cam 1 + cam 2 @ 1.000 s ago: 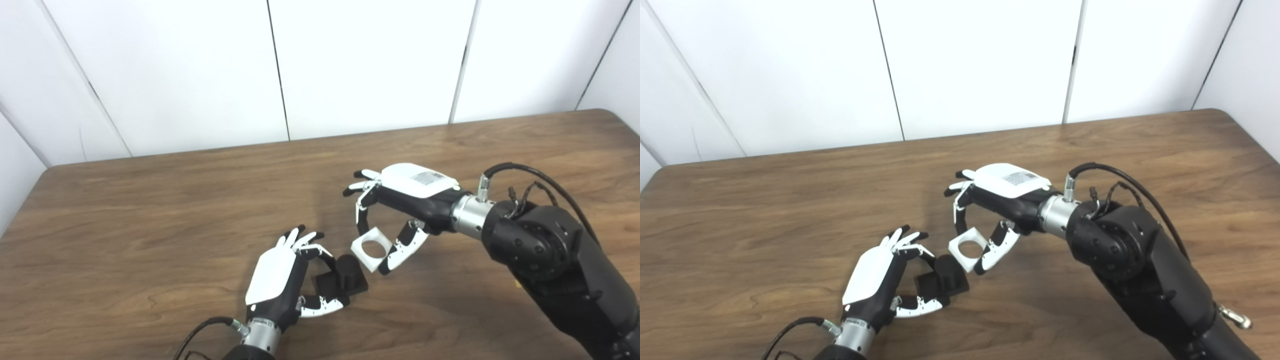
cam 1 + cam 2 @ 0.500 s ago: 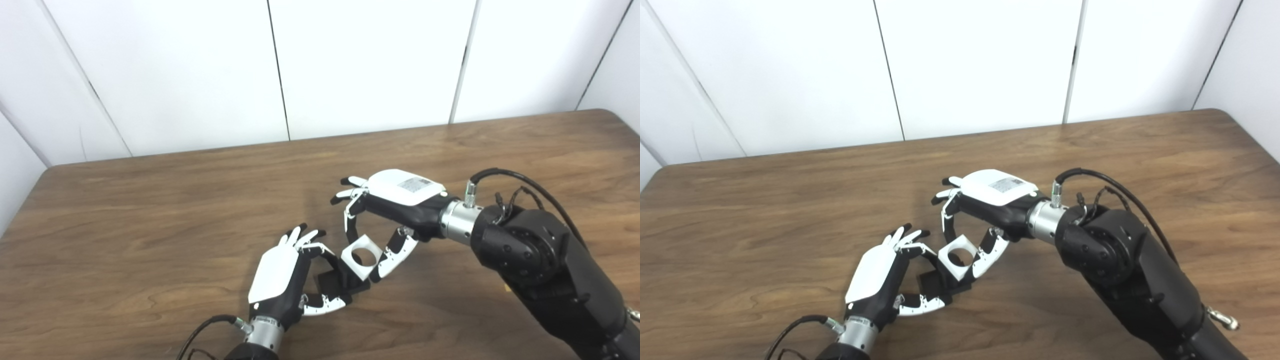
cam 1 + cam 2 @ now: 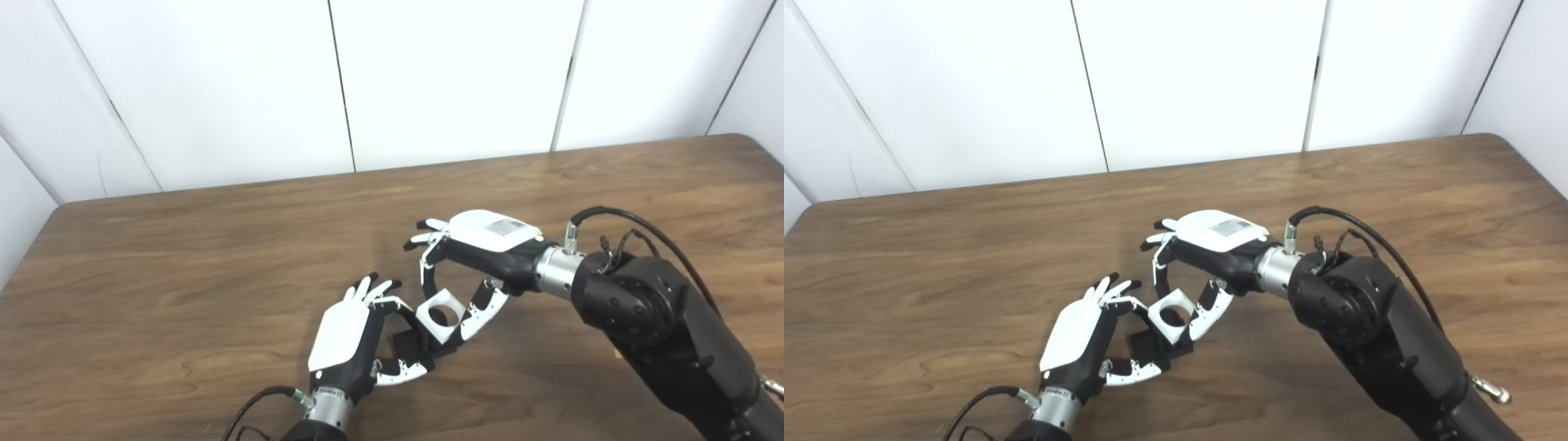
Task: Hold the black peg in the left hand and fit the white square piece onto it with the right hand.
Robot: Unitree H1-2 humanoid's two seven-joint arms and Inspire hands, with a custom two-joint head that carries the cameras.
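My left hand grips the black peg block by its square base, low in the middle of the table. The white square piece, with a round hole through it, sits directly over the peg's cylinder, tilted slightly, and hides most of the cylinder. My right hand is shut on that white piece, one finger and the thumb pinching its opposite sides from the right. In the right eye view the white piece covers the peg block the same way. I cannot tell how deep the peg sits in the hole.
The wooden table reaches to a white panelled wall behind. My right forearm crosses the table's right front with a black cable looped over its wrist.
My right hand has carried the white piece left and down, from beside the peg to over its cylinder. The left hand shifted slightly right while holding the peg block.
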